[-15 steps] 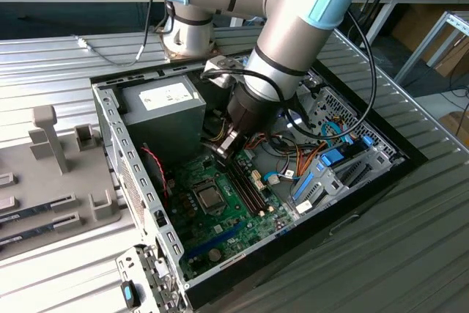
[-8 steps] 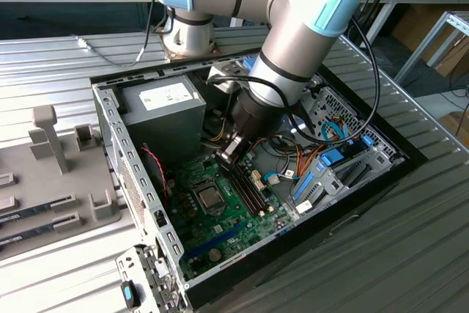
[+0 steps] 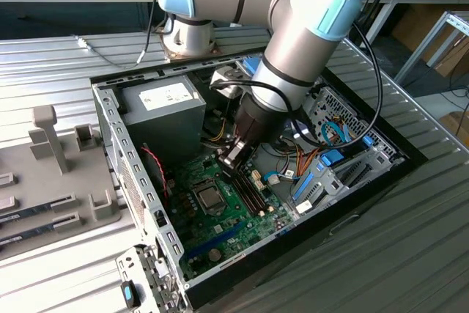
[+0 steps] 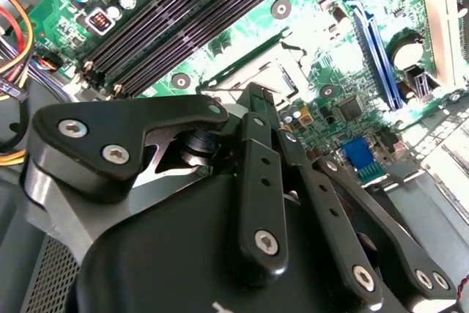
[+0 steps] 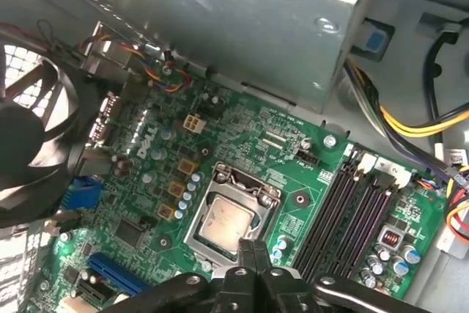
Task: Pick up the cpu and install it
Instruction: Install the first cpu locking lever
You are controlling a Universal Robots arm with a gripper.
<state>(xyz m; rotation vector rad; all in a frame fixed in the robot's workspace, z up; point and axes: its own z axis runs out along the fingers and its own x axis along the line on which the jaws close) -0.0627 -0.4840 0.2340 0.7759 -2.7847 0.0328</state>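
On the exterior view's left you have a grey fixture tray (image 3: pixel 44 174) lying on the ribbed metal counter (image 3: pixel 410 254), just beside the open computer case (image 3: pixel 110 137). Inside the case, the green motherboard (image 3: pixel 220 218) is your landmark. The cpu (image 3: pixel 208 197) sits in its socket near the middle of that board; in the first wrist view you see its silver top (image 5: pixel 225 223) lying flat inside the metal socket frame (image 5: pixel 242 181). Toward the exterior view's right of the socket run the long dark memory slots (image 3: pixel 249 196). Your pincer (image 3: pixel 233 157) hangs above the board close to those slots, beside the cpu and apart from it. In the first wrist view its fingertips (image 5: pixel 249 248) stand pressed together, closed on nothing, just next to the cpu's edge. A black fan (image 5: pixel 29 159) sits at the board's edge in that view.
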